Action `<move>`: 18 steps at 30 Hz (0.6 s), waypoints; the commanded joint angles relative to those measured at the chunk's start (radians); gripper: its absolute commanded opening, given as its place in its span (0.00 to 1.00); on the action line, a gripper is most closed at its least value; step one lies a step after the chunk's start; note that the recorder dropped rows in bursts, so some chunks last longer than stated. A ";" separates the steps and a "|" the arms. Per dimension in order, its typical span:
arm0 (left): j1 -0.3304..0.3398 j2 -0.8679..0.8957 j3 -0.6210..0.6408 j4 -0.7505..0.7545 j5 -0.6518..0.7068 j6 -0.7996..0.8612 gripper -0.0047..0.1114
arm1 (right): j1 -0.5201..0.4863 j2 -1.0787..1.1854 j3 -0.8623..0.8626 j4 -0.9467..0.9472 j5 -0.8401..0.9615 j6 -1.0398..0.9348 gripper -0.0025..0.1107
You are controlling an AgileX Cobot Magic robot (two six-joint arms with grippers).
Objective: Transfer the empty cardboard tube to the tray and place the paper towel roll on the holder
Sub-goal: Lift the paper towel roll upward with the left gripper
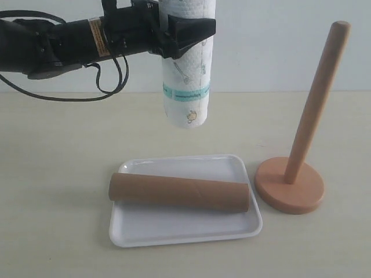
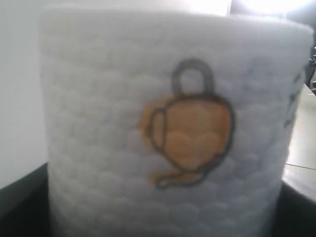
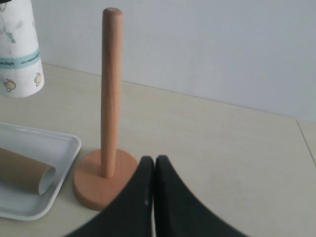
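Note:
The paper towel roll (image 1: 186,75) hangs upright in the air above the back of the tray, with my left gripper (image 1: 186,29) shut on its upper part. It fills the left wrist view as white quilted paper (image 2: 163,133) with a yellow figure. The empty cardboard tube (image 1: 179,192) lies lengthwise in the white tray (image 1: 191,231). The wooden holder (image 1: 290,184) stands bare to the right of the tray, dowel upright (image 3: 110,94). My right gripper (image 3: 154,163) is shut on nothing, high above the table and out of the exterior view.
A pale wall rises behind the beige table (image 1: 52,191). The left arm's black cables (image 1: 110,87) loop down at the back left. A table edge (image 3: 306,143) shows in the right wrist view.

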 commanded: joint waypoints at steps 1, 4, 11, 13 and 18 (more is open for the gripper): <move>-0.045 -0.050 -0.004 0.051 -0.030 -0.043 0.08 | -0.002 -0.002 0.000 -0.017 0.003 -0.021 0.02; -0.077 -0.075 -0.004 0.037 -0.012 -0.043 0.08 | -0.002 -0.002 0.000 -0.018 0.005 -0.021 0.02; -0.118 -0.141 -0.004 -0.002 0.042 -0.043 0.08 | -0.002 -0.002 0.000 -0.018 0.094 -0.019 0.02; -0.120 -0.160 -0.009 -0.026 0.055 -0.043 0.08 | -0.002 -0.007 0.000 -0.018 0.133 -0.017 0.02; -0.125 -0.170 -0.091 -0.007 0.061 -0.126 0.08 | -0.002 -0.095 0.000 0.046 0.051 -0.005 0.02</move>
